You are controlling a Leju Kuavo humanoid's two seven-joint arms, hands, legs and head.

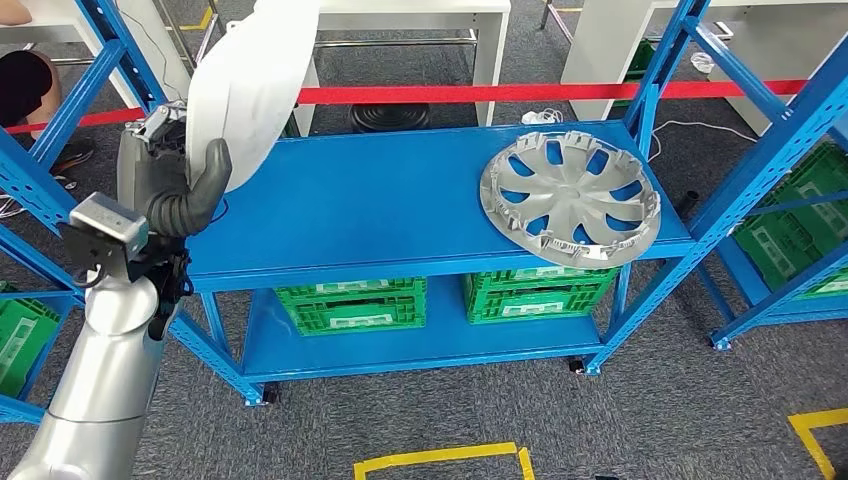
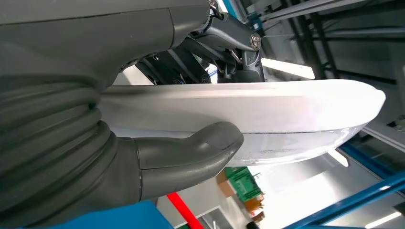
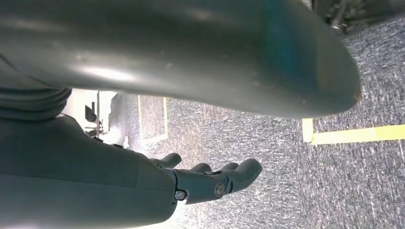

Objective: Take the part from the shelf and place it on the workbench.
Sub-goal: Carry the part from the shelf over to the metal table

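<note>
Fingers (image 2: pixel 229 40) of left hand (image 1: pixel 175 185): dark, set behind the white panel (image 1: pixel 250 90), thick grey thumb (image 2: pixel 191 155) pressed on its near face; panel pinched between them, raised upright and slightly tilted above the left end of the blue shelf (image 1: pixel 380 205), its lower edge at the hand. Left arm (image 1: pixel 100 370): silver, rising from the lower left corner, grey camera block at the wrist. Shelf top: flat blue board; silver wheel cover (image 1: pixel 570 197) lying face down at the right end, its rim overhanging the front edge a little, well apart from the panel. Lower shelf level: two stacks of green crates (image 1: pixel 352 303), side by side, below the top board. Further green crates in the neighbouring blue racks at far left and far right. Red tape barrier (image 1: pixel 500 93) stretched behind the shelf; white tables beyond it. Floor: grey carpet, yellow tape marks (image 1: pixel 440 458) in front of the shelf. Right hand (image 3: pixel 210 179): hanging over grey carpet, dark fingers loosely curved and slightly apart, holding nothing; yellow floor tape near it.
</note>
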